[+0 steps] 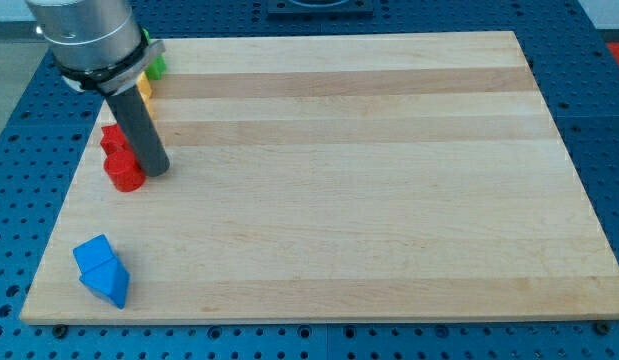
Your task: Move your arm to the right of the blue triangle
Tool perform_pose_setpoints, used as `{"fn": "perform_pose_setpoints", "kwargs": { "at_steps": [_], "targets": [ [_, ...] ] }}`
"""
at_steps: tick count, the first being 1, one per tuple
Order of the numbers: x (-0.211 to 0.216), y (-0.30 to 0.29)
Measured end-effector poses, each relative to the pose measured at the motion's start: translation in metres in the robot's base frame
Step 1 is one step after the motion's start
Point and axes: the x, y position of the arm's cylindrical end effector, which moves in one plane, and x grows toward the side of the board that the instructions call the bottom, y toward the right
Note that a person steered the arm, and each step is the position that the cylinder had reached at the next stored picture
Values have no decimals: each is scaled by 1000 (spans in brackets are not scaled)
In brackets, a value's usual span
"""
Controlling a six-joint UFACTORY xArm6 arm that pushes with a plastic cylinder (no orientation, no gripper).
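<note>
The blue triangle (101, 270) lay at the worktop's (369, 180) near left corner. Well beyond it, my tip (155, 170) stood just right of 2 red blocks (120, 160); yellow (145, 88) and green (156, 66) blocks sat farther back. The rod carried no fingers.

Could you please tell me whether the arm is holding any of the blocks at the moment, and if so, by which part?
Nothing is held: my tip only rests beside the red blocks, far beyond the blue triangle.
</note>
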Motion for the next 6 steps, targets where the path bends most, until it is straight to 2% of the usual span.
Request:
{"fn": "perform_pose_setpoints", "kwargs": {
  "at_steps": [2, 3, 4, 6],
  "targets": [
    [1, 1],
    [5, 41],
    [35, 81],
    [147, 96]
  ]
}}
